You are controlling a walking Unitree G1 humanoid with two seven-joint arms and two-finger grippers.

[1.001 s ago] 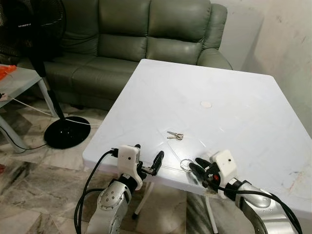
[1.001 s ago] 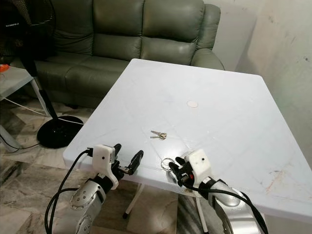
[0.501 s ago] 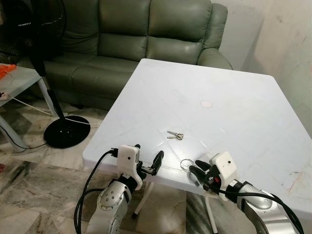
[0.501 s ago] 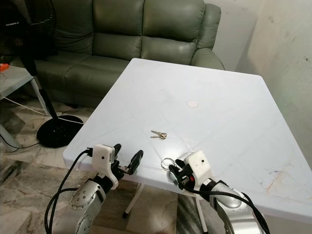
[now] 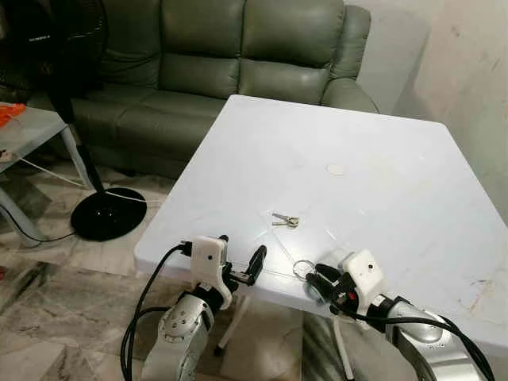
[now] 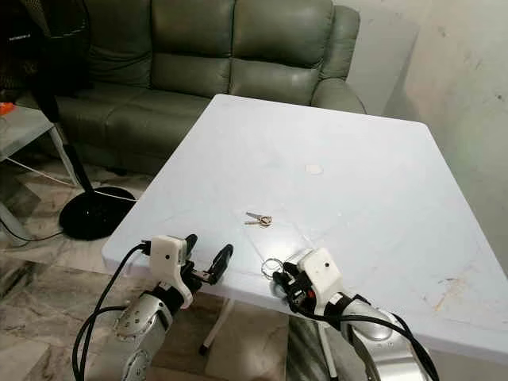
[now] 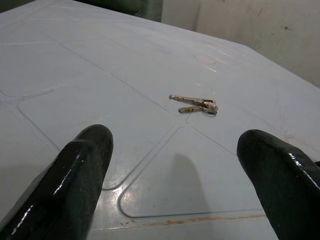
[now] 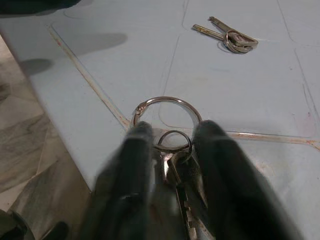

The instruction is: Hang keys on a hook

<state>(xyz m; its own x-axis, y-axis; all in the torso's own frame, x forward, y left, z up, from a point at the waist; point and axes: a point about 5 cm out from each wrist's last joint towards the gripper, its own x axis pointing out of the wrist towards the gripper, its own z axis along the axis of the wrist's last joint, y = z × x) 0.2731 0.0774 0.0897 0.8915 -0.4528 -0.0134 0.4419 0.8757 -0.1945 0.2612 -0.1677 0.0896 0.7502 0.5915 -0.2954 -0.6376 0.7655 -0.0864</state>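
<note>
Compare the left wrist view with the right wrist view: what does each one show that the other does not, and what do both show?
Left wrist view alone: the open left tool hovering over the near table edge, and a pale round mark farther off.

Right wrist view alone: the right tool open around a bunch of silver keys on a large steel ring, beside marble floor tiles.

Both: the white plastic table and the small loose pair of silver keys lying on it.
</note>
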